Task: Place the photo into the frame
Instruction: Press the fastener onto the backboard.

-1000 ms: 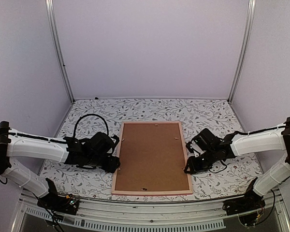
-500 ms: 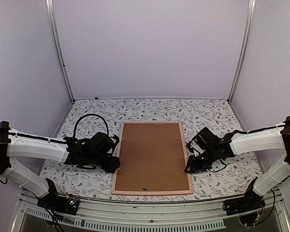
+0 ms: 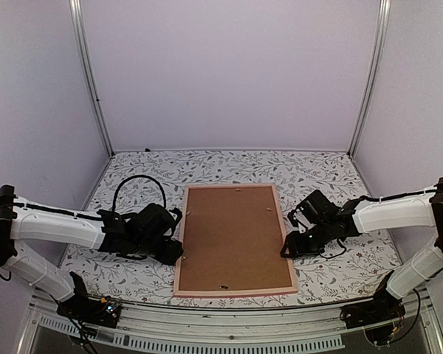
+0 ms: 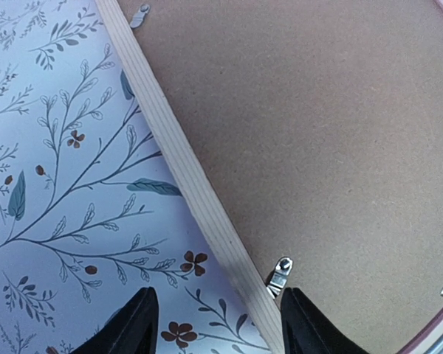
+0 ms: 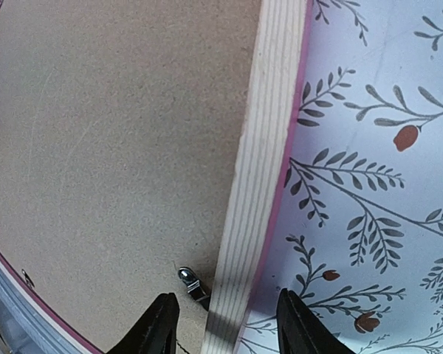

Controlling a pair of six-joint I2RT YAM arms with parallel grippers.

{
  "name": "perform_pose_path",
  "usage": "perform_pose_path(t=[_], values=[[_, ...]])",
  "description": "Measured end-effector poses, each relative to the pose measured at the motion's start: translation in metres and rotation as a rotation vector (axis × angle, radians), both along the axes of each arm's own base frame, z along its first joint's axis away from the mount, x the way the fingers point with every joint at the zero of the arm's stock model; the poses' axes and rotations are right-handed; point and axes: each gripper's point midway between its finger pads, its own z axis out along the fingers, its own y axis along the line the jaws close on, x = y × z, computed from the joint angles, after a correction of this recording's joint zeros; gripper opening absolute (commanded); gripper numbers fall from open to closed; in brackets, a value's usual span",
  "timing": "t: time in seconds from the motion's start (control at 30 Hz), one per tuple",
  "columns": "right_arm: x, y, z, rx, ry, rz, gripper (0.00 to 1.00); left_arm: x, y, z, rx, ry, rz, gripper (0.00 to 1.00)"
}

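The pink-railed frame [image 3: 235, 292] lies face down on the table with the brown backing board [image 3: 232, 234] set in it. The photo is hidden. My left gripper [image 3: 175, 251] is open and straddles the frame's left rail [image 4: 184, 169], one finger over the tablecloth and the other over the board by a metal clip [image 4: 280, 270]. My right gripper [image 3: 286, 250] is open and straddles the right rail [image 5: 262, 184] beside another clip [image 5: 193, 281]. In the wrist views, neither the left gripper [image 4: 220, 332] nor the right gripper [image 5: 225, 328] pinches the rail.
The floral tablecloth [image 3: 229, 168] surrounds the frame. A black cable loop [image 3: 136, 184] rises behind the left arm. The enclosure's walls and metal posts [image 3: 94, 88] close in the back and sides. The table's front edge rail [image 3: 221, 324] runs just below the frame.
The near end of the frame has shifted slightly to the right. My right gripper has moved a little farther along the right rail. The left arm has barely moved.
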Motion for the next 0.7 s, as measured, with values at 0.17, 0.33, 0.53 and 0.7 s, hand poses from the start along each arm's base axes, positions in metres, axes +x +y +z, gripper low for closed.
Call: perform_pose_path(t=[0.17,0.33,0.53,0.7], values=[[0.0010,0.0009,0.0029,0.006,-0.010,0.005,0.49,-0.0002,0.0005,-0.0005,0.003,-0.001,0.000,0.59],[0.0010,0.0002,0.0017,-0.004,-0.019,0.024,0.48,-0.0002,0.0005,-0.0005,0.003,-0.001,0.000,0.59],[0.0014,-0.0026,-0.0046,-0.032,-0.022,0.042,0.47,-0.0005,0.0004,-0.0006,0.003,-0.001,-0.001,0.59],[0.0042,-0.0006,-0.0051,-0.037,-0.027,0.053,0.44,-0.0004,0.0004,-0.0006,0.003,-0.001,-0.001,0.60]])
